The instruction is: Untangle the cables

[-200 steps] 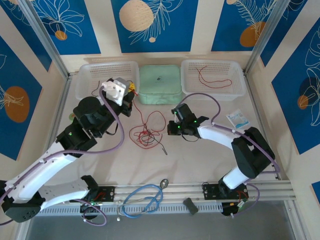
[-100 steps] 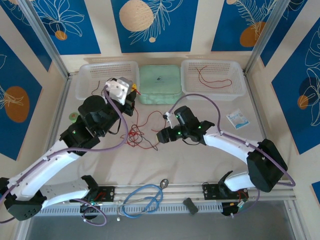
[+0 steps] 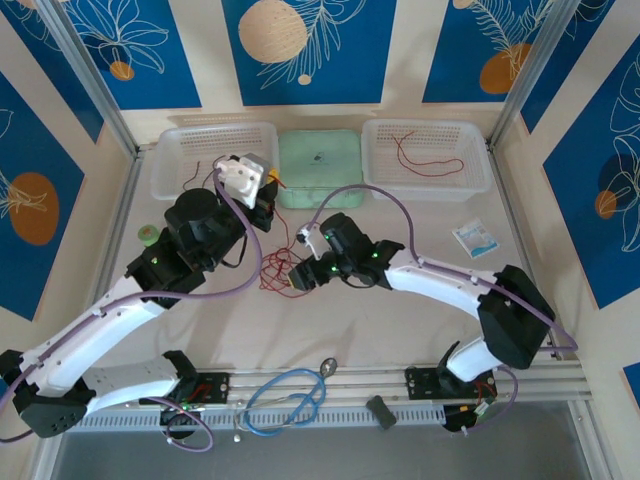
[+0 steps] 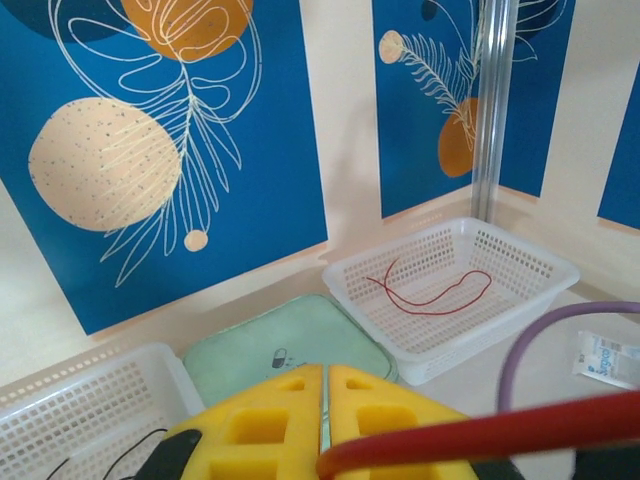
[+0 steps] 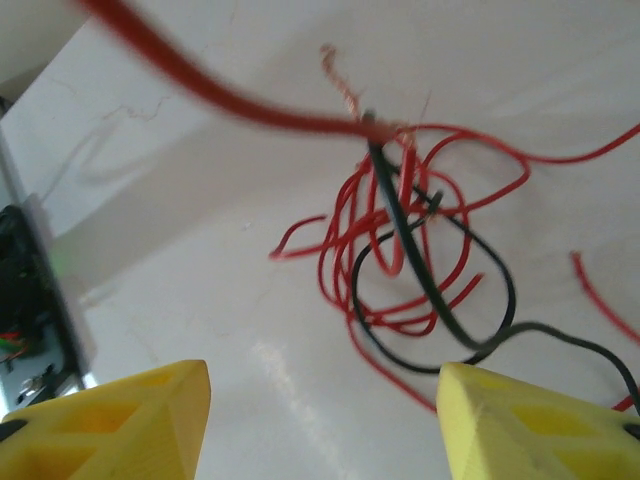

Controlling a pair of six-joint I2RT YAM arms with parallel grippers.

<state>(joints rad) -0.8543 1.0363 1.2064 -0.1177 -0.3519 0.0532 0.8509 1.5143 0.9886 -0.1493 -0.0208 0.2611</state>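
Two grippers: right gripper (image 5: 322, 372) spread just above the cables (image 5: 405, 235), left gripper (image 4: 326, 385) pinching one red strand (image 4: 480, 435).

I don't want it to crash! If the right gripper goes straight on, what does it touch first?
The right gripper would probably meet the tangled bunch of thin red and black wires on the white table; depth is unclear.

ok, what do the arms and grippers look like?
Left arm and right arm: white shells, black joints, small green lights, a purple cable along each. Left gripper and right gripper: yellow fingers with cut-out pockets.
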